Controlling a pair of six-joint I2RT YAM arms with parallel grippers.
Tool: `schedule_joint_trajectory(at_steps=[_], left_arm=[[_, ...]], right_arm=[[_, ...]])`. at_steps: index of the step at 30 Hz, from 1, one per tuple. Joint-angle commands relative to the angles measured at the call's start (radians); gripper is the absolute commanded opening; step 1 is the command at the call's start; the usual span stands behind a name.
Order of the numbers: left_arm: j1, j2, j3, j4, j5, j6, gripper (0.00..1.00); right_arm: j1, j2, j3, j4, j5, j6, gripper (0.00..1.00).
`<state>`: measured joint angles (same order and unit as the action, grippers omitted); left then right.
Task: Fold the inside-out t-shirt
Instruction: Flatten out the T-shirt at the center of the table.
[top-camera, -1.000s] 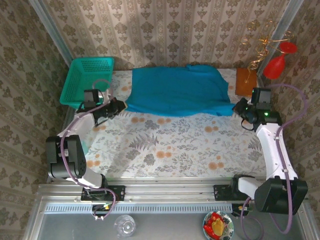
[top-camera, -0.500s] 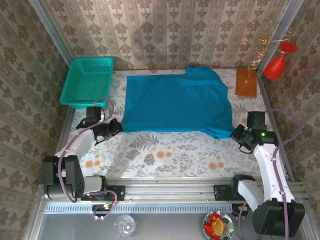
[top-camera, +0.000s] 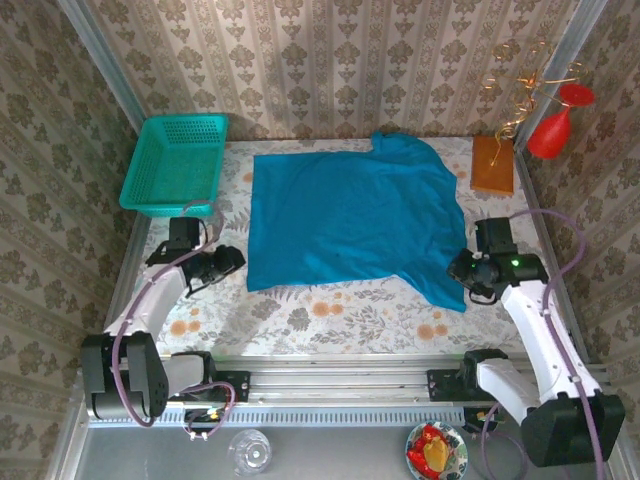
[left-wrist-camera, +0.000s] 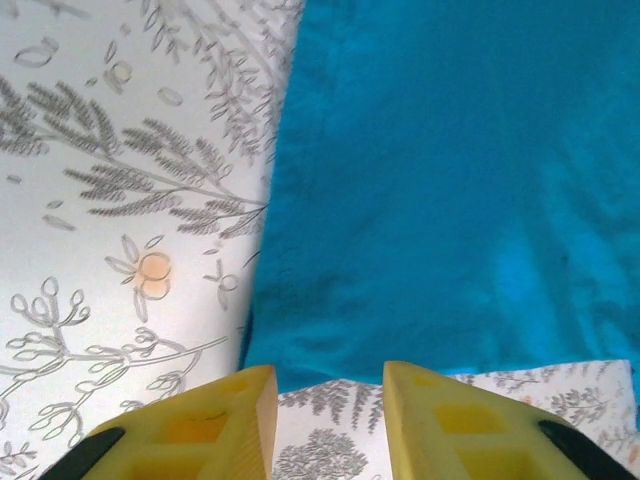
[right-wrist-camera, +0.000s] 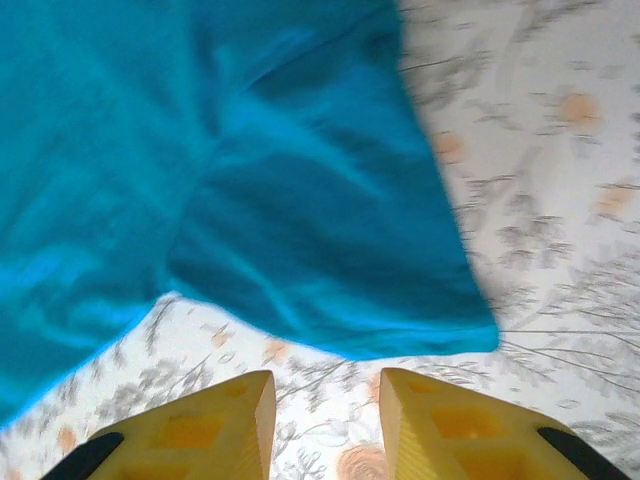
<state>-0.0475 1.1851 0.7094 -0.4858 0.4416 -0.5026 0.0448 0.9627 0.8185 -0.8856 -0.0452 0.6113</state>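
The inside-out t-shirt (top-camera: 350, 215) lies spread flat on the flowered table, plain blue-teal, collar toward the right. My left gripper (top-camera: 232, 260) sits just off its near left corner, open and holding nothing. In the left wrist view the shirt's hem corner (left-wrist-camera: 300, 360) lies just ahead of the yellow fingers (left-wrist-camera: 215, 420), apart from them. My right gripper (top-camera: 458, 268) is beside the near right sleeve, also open. In the right wrist view the sleeve (right-wrist-camera: 330, 270) lies flat ahead of the open gripper (right-wrist-camera: 327, 390), not touched.
A teal mesh basket (top-camera: 175, 165) stands at the back left. An orange-brown flat block (top-camera: 492, 165) lies at the back right, with a red ornament (top-camera: 555, 130) above it. The table cloth (top-camera: 330, 320) shows bare in front of the shirt.
Both grippers drew the shirt toward the near edge, spreading it flat, then opened and let go of its corners. The near edge now lies closer to the arms.
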Motion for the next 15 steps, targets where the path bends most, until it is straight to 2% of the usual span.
schedule_joint_trajectory(at_steps=[1, 5, 8, 12, 15], left_arm=[[-0.058, 0.038, 0.051, 0.0, 0.046, 0.03, 0.3], [-0.15, 0.121, 0.073, 0.059, 0.06, 0.012, 0.19], [-0.199, 0.178, 0.066, 0.117, 0.039, -0.005, 0.13], [-0.203, 0.275, 0.024, 0.204, 0.006, -0.026, 0.09], [-0.203, 0.327, 0.024, 0.196, -0.021, -0.016, 0.08]], right_arm=[[0.089, 0.082, 0.01, 0.043, -0.093, -0.07, 0.35], [0.197, 0.174, -0.011, 0.121, -0.066, -0.077, 0.37], [0.239, 0.239, -0.023, 0.173, -0.048, -0.082, 0.4], [0.265, 0.358, -0.03, 0.255, -0.108, -0.117, 0.47], [0.275, 0.449, -0.021, 0.263, -0.069, -0.131, 0.49]])
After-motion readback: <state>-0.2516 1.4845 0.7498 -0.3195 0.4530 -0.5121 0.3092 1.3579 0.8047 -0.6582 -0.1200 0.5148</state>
